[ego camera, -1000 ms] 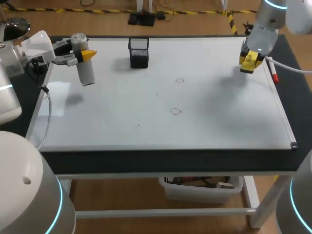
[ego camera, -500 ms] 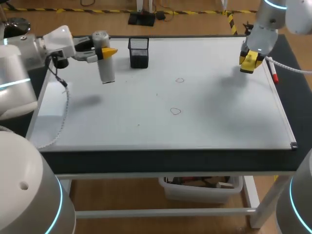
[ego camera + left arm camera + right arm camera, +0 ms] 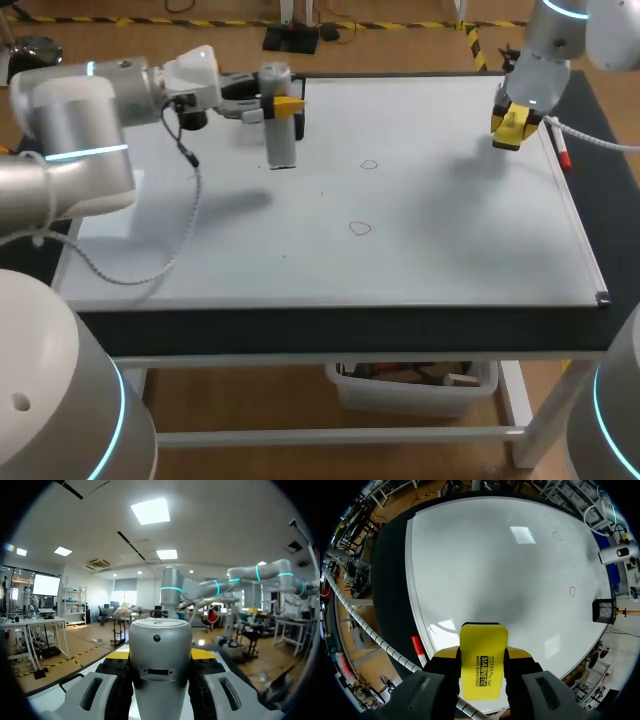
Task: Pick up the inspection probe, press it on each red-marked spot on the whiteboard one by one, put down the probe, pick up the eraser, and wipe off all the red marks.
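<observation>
Firmly in the grip of the left claw (image 3: 285, 104), the upright inspection probe (image 3: 280, 135); in the right claw (image 3: 509, 126), the eraser (image 3: 483, 656).

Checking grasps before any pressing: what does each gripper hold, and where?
Left gripper: the probe, clamped on its upper body, below the cap. Right gripper: the yellow eraser, gripped by its sides, one end sticking out ahead.

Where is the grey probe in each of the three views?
Head view: the probe is held upright by the left gripper, covering part of the black basket.
Left wrist view: the probe fills the middle, between that gripper's fingers.
Right wrist view: the probe is small, across the board, beyond the red marks.
Shared landmark: the basket, in the head and right wrist views.
</observation>
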You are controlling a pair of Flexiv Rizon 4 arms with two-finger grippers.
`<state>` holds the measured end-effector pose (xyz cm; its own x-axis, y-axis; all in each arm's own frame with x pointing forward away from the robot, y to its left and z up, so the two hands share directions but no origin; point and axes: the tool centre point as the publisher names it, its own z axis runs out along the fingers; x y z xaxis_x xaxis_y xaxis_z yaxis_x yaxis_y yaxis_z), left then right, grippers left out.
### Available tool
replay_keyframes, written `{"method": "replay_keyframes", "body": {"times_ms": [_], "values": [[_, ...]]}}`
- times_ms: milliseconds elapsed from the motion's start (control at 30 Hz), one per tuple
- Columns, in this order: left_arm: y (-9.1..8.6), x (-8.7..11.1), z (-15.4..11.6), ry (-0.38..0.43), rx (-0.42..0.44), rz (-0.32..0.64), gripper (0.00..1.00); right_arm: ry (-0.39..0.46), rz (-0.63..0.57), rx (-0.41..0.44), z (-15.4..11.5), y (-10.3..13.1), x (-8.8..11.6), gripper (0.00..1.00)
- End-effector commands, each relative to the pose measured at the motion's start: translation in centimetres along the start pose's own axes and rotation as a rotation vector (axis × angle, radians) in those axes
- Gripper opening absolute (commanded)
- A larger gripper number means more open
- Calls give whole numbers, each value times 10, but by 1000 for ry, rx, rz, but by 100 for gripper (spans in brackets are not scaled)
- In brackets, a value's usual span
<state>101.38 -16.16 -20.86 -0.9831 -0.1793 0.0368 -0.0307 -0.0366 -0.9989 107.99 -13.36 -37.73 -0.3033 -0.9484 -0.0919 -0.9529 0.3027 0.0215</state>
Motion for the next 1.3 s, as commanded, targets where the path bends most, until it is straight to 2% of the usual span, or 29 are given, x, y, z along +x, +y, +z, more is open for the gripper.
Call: {"method": "replay_keyframes", "body": {"times_ms": [33, 367, 767, 967, 1300], "values": [[6, -12, 43, 92, -1, -6, 0, 4, -3, -1, -1, -1, 0, 0], [16, -15, 89, 138, -12, -19, 0, 4, -3, -1, -1, -1, 0, 0], [28, -16, 130, 172, 3, -22, 0, 4, -3, -1, -1, -1, 0, 0], [33, -13, 144, 185, 7, -19, 0, 4, -3, -1, -1, -1, 0, 0], [41, -23, 156, 192, 10, 3, 0, 4, -3, -1, -1, -1, 0, 0]]}}
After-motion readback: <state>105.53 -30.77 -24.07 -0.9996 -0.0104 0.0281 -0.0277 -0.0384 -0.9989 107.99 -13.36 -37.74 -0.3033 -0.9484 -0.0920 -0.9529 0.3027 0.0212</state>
